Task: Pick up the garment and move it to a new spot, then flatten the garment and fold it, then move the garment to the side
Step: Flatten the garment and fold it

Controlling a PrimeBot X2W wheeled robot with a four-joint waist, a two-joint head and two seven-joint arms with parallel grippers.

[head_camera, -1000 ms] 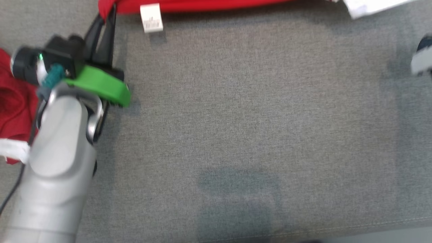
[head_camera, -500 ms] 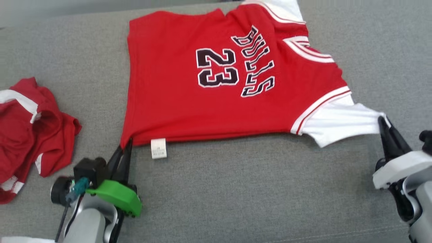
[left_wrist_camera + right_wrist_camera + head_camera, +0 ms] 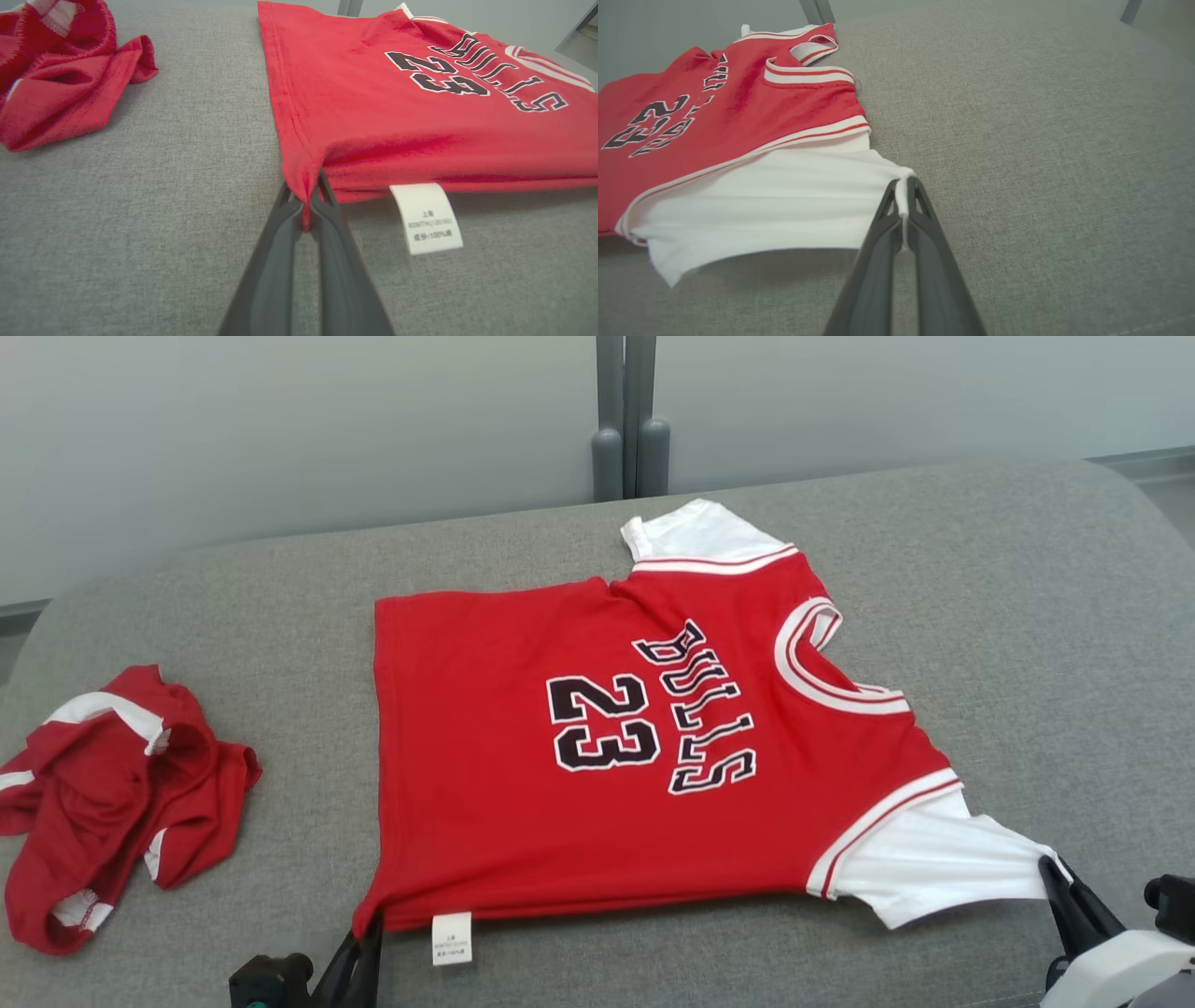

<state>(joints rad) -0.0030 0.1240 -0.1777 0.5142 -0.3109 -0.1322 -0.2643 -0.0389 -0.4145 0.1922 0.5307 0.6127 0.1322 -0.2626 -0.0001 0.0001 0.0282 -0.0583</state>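
Garment [image 3: 523, 775] of red knit cloth, with white sleeves and a black "23" and lettering on it, lies spread out in the middle of a grey woven upholstered surface [image 3: 1027, 616] in the head view, its collar to the right and its hem to the left. A crumpled heap of red cloth with white trim [image 3: 103, 784] sits well apart from it at the far left. A grey upright post [image 3: 627, 420] stands beyond the far edge. At the near left, the left gripper [image 3: 373, 922] pinches the garment's near hem corner, just beside a small white care label [image 3: 452, 938]. At the near right, the right gripper [image 3: 1053, 873] is clenched on the tip of the near white sleeve [image 3: 934, 868].

From the left wrist, the left gripper [image 3: 306, 196] has its two dark fingers closed tight on a bunched fold of red hem. The garment [image 3: 373, 107] stretches away to the right, its near edge slightly lifted off the grey surface [image 3: 140, 210]. The label [image 3: 427, 218] hangs from that edge, just right of the fingers. The crumpled red cloth [image 3: 60, 88] lies at the far left.

From the right wrist, the right gripper [image 3: 903, 186] grips the white sleeve [image 3: 775, 196] by its corner, a thin strip of white cloth caught between the fingers. The sleeve is pulled taut towards them and casts a shadow on the surface below. The red body of the garment [image 3: 714, 116] lies to the left.
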